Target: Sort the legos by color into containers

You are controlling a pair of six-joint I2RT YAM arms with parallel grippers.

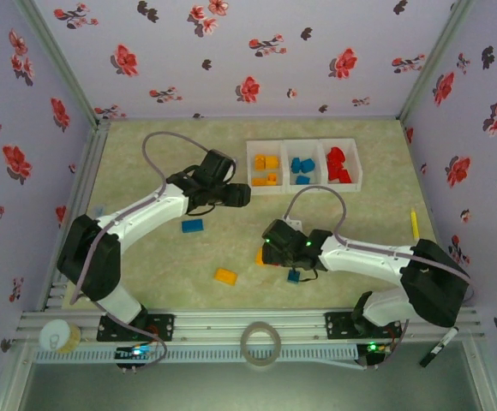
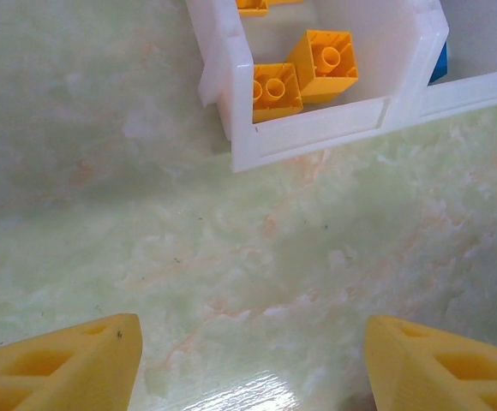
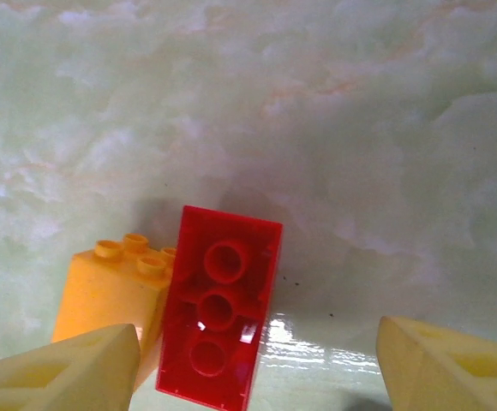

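The white three-compartment tray point(image 1: 304, 144) stands at the back, with orange legos point(image 1: 266, 163) in its left cell, blue ones point(image 1: 301, 165) in the middle and red ones point(image 1: 338, 164) on the right. My left gripper point(image 1: 242, 195) point(image 2: 253, 364) hovers open and empty just before the tray's left corner point(image 2: 317, 128), where two orange legos point(image 2: 326, 62) lie inside. My right gripper point(image 1: 268, 250) point(image 3: 257, 364) is open low over the table. An upside-down red lego point(image 3: 218, 308) lies between its fingers, close to the left fingertip point(image 3: 68, 368), with an orange lego point(image 3: 111, 291) touching it on the left.
Loose on the table are a blue lego point(image 1: 193, 226), an orange lego point(image 1: 225, 276) and a small blue lego point(image 1: 294, 276) beside the right wrist. A yellow stick point(image 1: 415, 224) lies far right. A tape roll point(image 1: 260, 342) sits on the front rail.
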